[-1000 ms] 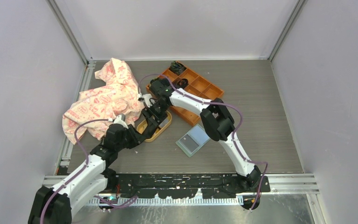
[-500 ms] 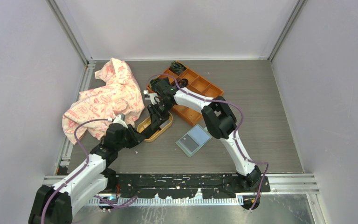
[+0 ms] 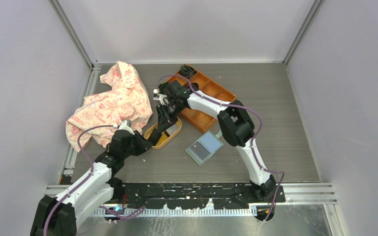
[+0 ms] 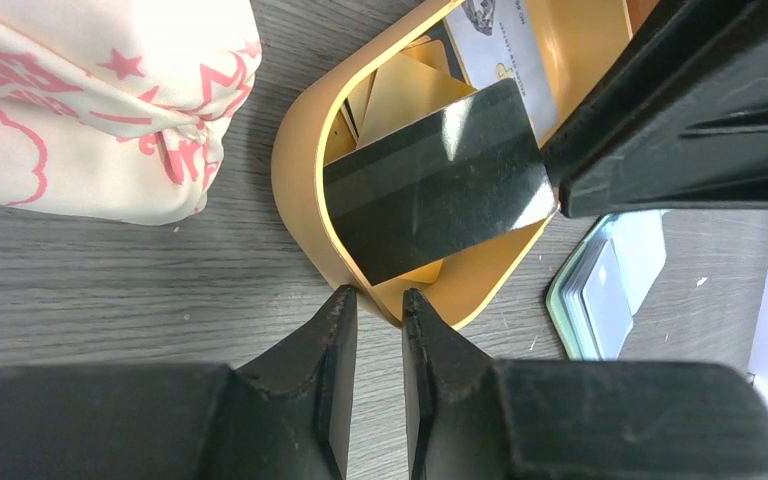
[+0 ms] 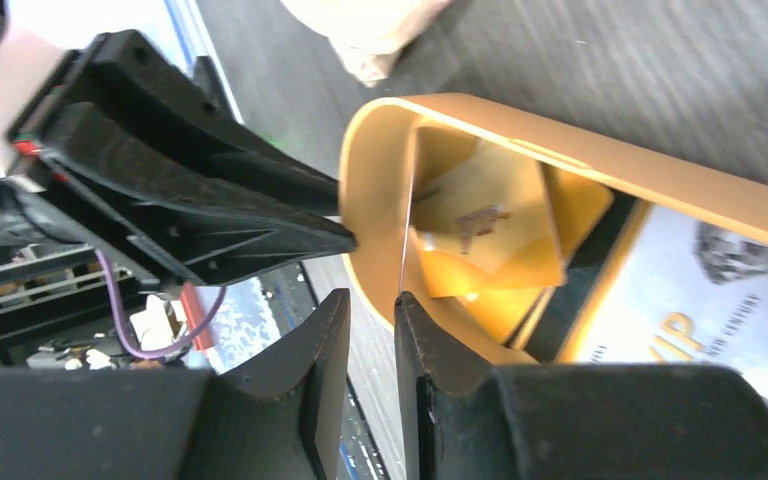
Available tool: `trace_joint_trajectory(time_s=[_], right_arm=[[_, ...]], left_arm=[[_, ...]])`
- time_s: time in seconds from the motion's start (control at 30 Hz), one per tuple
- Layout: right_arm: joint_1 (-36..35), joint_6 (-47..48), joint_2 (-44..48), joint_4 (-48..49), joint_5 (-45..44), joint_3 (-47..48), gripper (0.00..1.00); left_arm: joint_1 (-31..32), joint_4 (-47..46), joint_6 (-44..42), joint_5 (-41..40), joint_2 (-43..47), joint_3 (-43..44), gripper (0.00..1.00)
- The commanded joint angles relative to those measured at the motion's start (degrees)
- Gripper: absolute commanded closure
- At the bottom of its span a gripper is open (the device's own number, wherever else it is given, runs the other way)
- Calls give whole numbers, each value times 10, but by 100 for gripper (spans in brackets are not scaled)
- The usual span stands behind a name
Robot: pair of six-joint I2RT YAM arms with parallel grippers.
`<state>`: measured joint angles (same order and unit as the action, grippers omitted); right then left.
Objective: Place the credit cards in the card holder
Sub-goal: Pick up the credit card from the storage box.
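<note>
A black credit card (image 4: 430,180) stands tilted up out of the yellow oval dish (image 4: 295,200). Its far end disappears behind my right gripper's finger (image 4: 680,110). In the right wrist view the card shows edge-on (image 5: 405,220), lying against one fingertip of my right gripper (image 5: 372,295), whose jaws keep a narrow gap. A white printed card (image 4: 495,40) and gold cards (image 4: 400,90) lie in the dish. My left gripper (image 4: 375,300) pinches the dish's near end. The green card holder (image 3: 204,146) lies open to the right of the dish (image 3: 170,140).
A pink-patterned cloth (image 3: 110,105) is bunched to the left, close to the dish. The orange compartment tray (image 3: 211,93) sits behind the right arm, with dark items (image 3: 187,71) at its far corner.
My right gripper's jaws have narrowed over the dish, and its wrist has shifted slightly toward the back. My left gripper has stayed at the dish's near end.
</note>
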<state>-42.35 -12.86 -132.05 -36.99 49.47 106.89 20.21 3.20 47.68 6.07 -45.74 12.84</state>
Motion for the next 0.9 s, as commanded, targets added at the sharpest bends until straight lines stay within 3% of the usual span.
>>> trace_joint_trajectory(time_s=[0.0,0.5,0.67,0.87], right_arm=[[-26,-29,28,52,44,-3,71],[-46,-6,-9,13,-26,20,62],[-42,1,0,7,-68,24,78],[-14,-1,39,15,-45,21,96]], left_arm=[[4,-37,-5,29,3,23,78],[5,-55,-4,39,-16,25,77],[4,-47,-6,44,-8,28,74],[4,-5,-9,47,47,31,69]])
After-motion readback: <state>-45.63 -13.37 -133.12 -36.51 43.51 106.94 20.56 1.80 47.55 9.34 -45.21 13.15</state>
